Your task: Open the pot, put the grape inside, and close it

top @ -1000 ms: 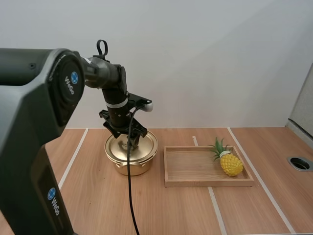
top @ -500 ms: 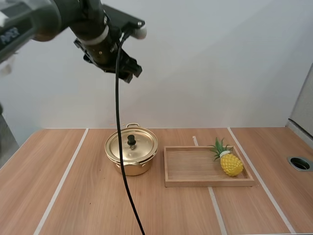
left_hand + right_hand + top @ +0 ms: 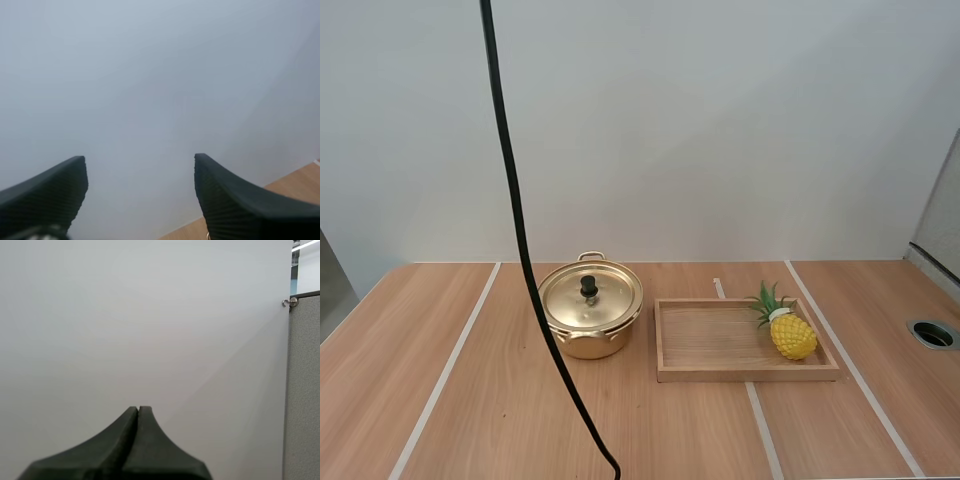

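Closest in, left gripper (image 3: 139,160): stands spread wide, ribbed faces turned to each other, grips nothing, points at a plain pale wall (image 3: 150,75), with a sliver of the wooden table (image 3: 300,182) past one finger. Right gripper (image 3: 138,411): pressed together into one dark wedge, holds nothing, also faces a pale wall.

Farther out on the table, left of centre: golden pot (image 3: 585,345), sits closed, with lid (image 3: 612,300) on and black knob (image 3: 588,288) upright. Just beside it on the right, not touching: wooden tray (image 3: 720,352), lies flat. Inside the tray, at its right end: yellow pineapple (image 3: 792,337), lies with green leaves toward the back rim, well apart from the pot. Behind it all, the pale wall.
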### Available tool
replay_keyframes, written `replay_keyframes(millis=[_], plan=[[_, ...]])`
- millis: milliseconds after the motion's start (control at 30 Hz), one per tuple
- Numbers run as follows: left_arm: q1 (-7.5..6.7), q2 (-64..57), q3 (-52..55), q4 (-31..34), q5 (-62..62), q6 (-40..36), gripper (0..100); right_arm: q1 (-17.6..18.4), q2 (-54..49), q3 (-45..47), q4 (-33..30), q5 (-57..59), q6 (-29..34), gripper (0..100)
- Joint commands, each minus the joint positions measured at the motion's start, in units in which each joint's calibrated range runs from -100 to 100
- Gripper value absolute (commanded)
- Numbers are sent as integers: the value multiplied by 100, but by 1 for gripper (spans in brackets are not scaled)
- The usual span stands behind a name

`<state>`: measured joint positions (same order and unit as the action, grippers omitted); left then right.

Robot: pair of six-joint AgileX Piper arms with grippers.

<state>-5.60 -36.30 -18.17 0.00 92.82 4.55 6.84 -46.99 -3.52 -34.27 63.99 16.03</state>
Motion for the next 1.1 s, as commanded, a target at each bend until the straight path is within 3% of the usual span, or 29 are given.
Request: replay_keyframes(millis=[0,33,67,433,633,733,900,1067], plan=[[-6,-28,-484,63,322,-201,42,-24,-61,-32,76,66,36,0],[-6,-56,-623,63,365,-214,11,-24,-61,-32,76,90,36,0],[-6,-73,-729,63,380,-214,1,-24,-61,-32,76,115,36,0],[-6,-915,-857,158,86,-992,0,-24,-474,-32,191,691,-189,0],[-6,-2028,53,158,-902,-1389,0,-30,-1049,-32,341,1005,-201,0],[-6,-2705,910,158,-1655,-1389,0,-68,-1396,-32,798,1126,-578,0],[-6,-3794,2256,170,-2630,-1389,0,-120,-1949,96,2096,1213,-1476,0],[-6,-4565,3156,199,-2886,-1389,0,-277,-2498,716,2419,1228,-1773,0]])
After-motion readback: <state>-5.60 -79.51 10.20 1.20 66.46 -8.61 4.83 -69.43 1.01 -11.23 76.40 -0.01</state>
